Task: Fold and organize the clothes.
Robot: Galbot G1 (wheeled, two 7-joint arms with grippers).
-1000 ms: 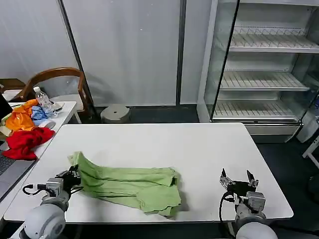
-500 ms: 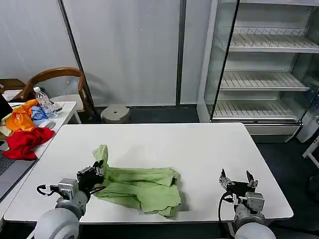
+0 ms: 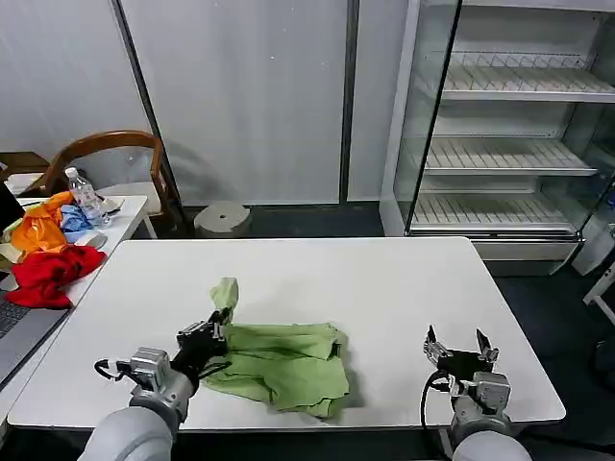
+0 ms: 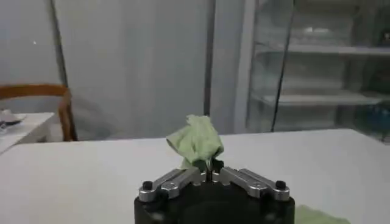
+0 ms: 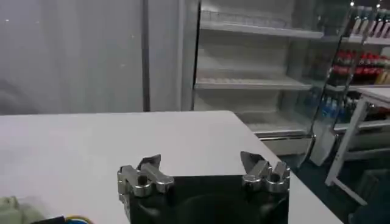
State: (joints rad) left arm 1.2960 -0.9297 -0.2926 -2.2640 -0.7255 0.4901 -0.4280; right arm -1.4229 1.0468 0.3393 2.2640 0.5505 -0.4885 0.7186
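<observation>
Head view: a crumpled light green cotton shirt (image 3: 279, 360) lies on the white rectangular counter (image 3: 384, 288), in the lower centre of the frame, left of the middle. The left pincer (image 3: 213, 331) sits at lower left, clamped on the shirt's left edge, and a tuft of green cloth stands up above its fingers. In the left wrist view the same tuft (image 4: 196, 141) rises from between the closed fingers (image 4: 177, 178). The right pincer (image 3: 460, 347) rests at lower right near the counter's front edge, its fingers (image 5: 149, 164) spread apart, well clear of the shirt.
</observation>
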